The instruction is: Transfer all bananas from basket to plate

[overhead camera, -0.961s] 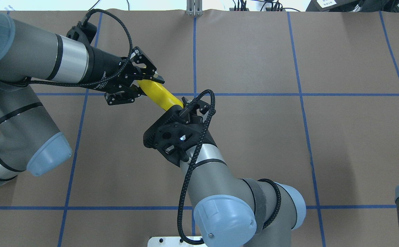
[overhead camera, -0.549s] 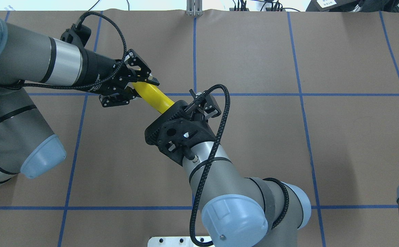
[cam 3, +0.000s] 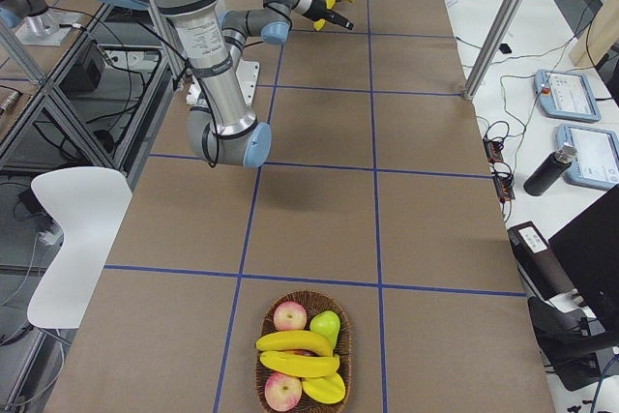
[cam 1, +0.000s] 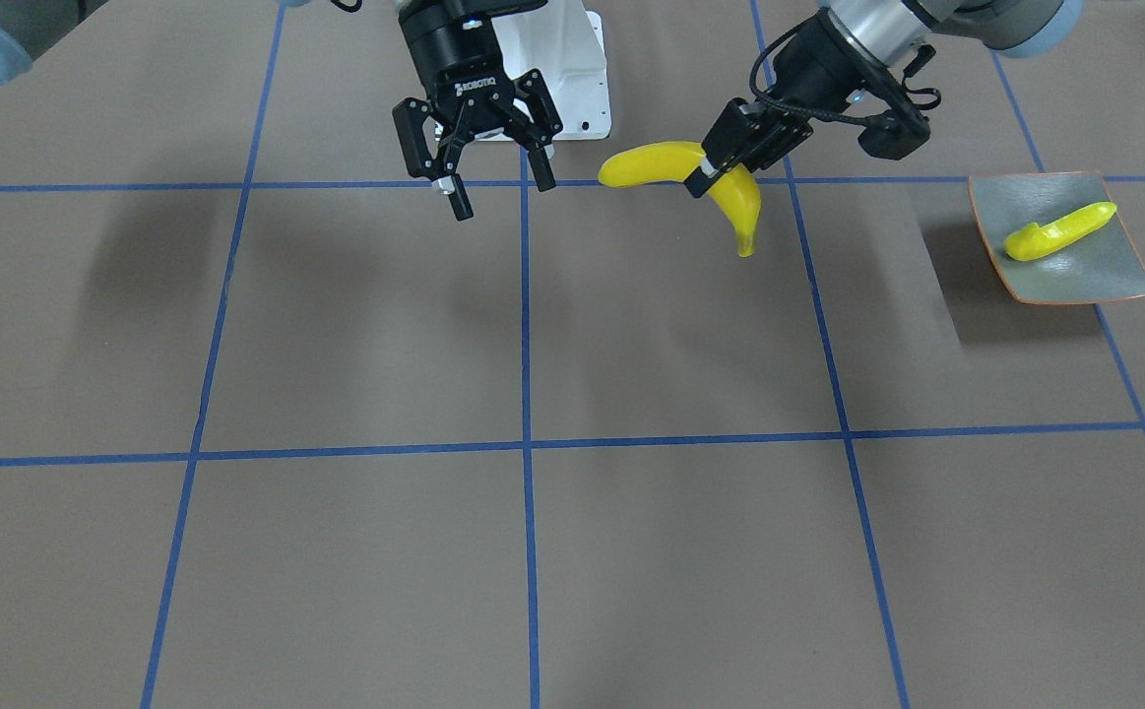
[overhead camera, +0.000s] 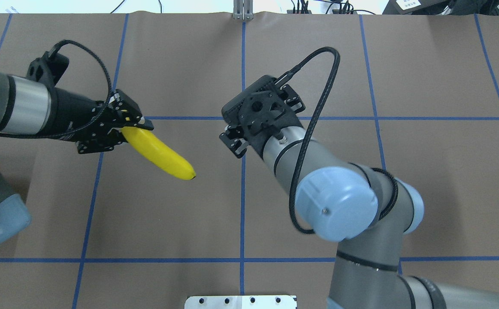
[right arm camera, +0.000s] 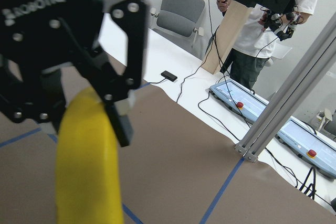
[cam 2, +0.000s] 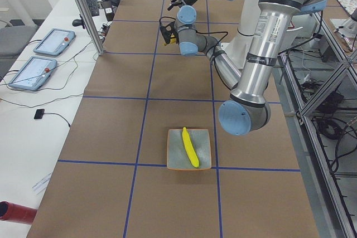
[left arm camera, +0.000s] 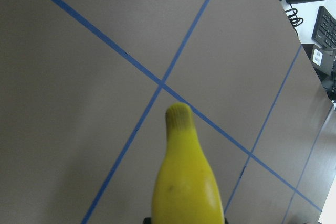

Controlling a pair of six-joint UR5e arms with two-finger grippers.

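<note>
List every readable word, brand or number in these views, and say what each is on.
"ROBOTIQ": on the right hand, front view.
"ROBOTIQ": on the left hand holding the banana, right wrist view.
White print on the left hand's side, overhead view: too blurred to read.
Paper label, overhead view's top right: too small to read.

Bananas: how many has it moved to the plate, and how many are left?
One banana lies on the plate. The left gripper holds a second banana in the air, short of the plate. At least two more bananas wait in the basket.
</note>
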